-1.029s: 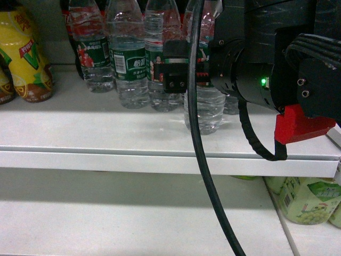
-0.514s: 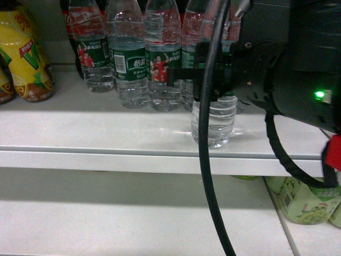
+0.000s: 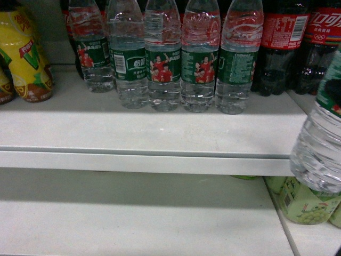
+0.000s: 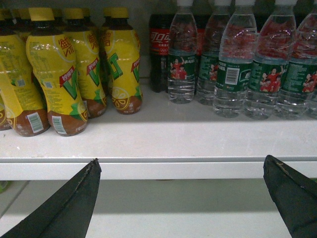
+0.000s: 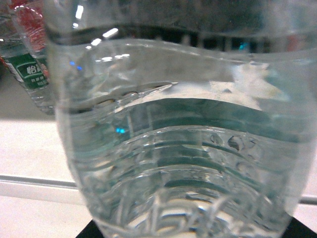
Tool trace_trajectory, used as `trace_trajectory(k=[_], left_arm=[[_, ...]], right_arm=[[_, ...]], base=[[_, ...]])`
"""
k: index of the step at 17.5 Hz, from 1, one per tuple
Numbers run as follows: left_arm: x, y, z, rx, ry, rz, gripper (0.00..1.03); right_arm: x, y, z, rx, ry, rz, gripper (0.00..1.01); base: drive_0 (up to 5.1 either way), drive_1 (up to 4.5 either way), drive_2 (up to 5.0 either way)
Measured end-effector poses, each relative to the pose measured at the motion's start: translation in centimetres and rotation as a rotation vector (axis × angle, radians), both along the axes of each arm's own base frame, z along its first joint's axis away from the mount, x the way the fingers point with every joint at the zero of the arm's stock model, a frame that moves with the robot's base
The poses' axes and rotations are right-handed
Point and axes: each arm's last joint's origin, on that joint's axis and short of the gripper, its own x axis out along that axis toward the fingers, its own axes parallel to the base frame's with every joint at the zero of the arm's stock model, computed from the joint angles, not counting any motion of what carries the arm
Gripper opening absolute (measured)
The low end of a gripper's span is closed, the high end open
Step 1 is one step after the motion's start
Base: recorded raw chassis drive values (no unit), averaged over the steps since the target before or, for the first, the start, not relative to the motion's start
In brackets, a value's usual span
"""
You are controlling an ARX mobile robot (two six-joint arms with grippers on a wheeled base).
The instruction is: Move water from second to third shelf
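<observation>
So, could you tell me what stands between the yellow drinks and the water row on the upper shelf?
In the left wrist view, a cola bottle stands at the back between the yellow drinks and the water row; the shelf in front is bare.

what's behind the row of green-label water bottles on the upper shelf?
Behind the clear ribbed water bottles, dark red-labelled cola bottles show at the right end, and one at the left end. Directly behind the middle of the row only dark gaps show; the bottles cover the rest.

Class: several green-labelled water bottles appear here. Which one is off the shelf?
The tilted bottle at the head view's right edge, in front of the shelf; the other bottles stand upright in a row.
</observation>
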Motion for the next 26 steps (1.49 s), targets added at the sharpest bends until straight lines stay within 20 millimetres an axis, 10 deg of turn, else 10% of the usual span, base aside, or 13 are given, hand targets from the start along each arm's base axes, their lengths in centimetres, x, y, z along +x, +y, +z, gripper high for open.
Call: trace_trajectory(k=[11,26], left_arm=[[0.0,0.0,0.0,0.000,0.000,0.000,0.98],[0.0,0.0,0.0,0.000,0.000,0.000,0.98]], right_arm=[[-9.1,-3.4,1.0,0.050,-0.074,-0.066,0.42],[-9.1,-3.5,0.4,0.053,-0.050,-0.100,0.42]], base=[[0.0,0.00,0.0],[0.0,0.00,0.0]])
